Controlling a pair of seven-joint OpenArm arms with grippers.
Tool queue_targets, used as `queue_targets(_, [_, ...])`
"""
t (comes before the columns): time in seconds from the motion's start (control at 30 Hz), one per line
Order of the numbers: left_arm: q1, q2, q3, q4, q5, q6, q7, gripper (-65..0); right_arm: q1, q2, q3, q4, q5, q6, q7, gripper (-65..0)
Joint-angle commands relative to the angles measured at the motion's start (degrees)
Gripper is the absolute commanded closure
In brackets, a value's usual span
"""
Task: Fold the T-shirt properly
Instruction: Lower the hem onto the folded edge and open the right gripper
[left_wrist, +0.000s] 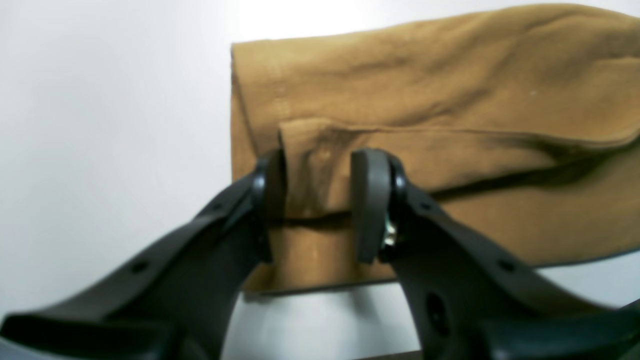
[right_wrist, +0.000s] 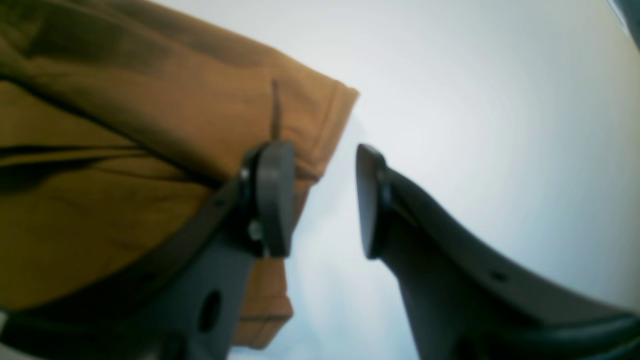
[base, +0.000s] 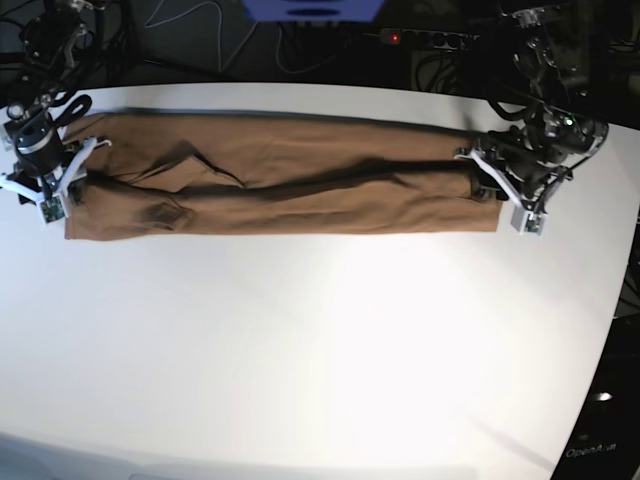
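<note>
The tan-brown T-shirt (base: 300, 180) lies as a long narrow folded band across the far half of the white table (base: 330, 340). At its right end in the base view my left gripper (base: 497, 192) hovers well above the table. In the left wrist view that left gripper (left_wrist: 320, 205) is open, its pads apart above a loose top flap of the T-shirt (left_wrist: 425, 85). At the band's other end sits my right gripper (base: 65, 180). The right wrist view shows the right gripper (right_wrist: 325, 200) open, bare table in the gap, and the hemmed corner of the T-shirt (right_wrist: 100, 150) behind one finger.
Behind the table's far edge hang dark cables and a power strip (base: 420, 38) with a red light, beside a blue object (base: 310, 8). The table's right edge (base: 622, 270) runs diagonally close to the left arm.
</note>
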Motion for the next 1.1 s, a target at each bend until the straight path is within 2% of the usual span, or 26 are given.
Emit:
queue_targets(0.0, [-0.3, -0.4, -0.1, 1.2, -0.7, -0.1, -1.1, -23.1, 0.3, -0.1, 0.1, 0.8, 0.4, -0.5, 0.9, -21.9])
queue_targets(0.13, [-0.3, -0.4, -0.1, 1.2, -0.7, -0.1, -1.1, -23.6, 0.3, -1.5, -0.1, 0.8, 0.2, -0.5, 0.9, -21.9])
queue_targets(0.3, [-0.3, -0.4, -0.1, 1.2, -0.5, -0.1, -1.1, -23.6, 0.3, -1.5, -1.2, -0.1, 0.4, -0.5, 0.9, -22.1])
queue_targets(0.57, [-0.3, -0.4, -0.1, 1.2, -0.3, -0.1, -1.1, -23.6, 3.9, -0.3, -1.2, -7.6, 0.2, -0.5, 1.1, -22.1])
queue_targets(0.8, [-0.4, -0.4, -0.1, 1.2, -0.3, -0.1, -1.1, -23.6, 4.0, -0.2, -1.2, -7.8, 0.4, -0.5, 1.2, -21.0])
queue_targets(1.07, [-0.6, -0.4, -0.1, 1.2, -0.3, -0.1, -1.1, -23.6, 3.4, 0.0, -3.7, -7.8, 0.2, -0.5, 1.2, -4.9])
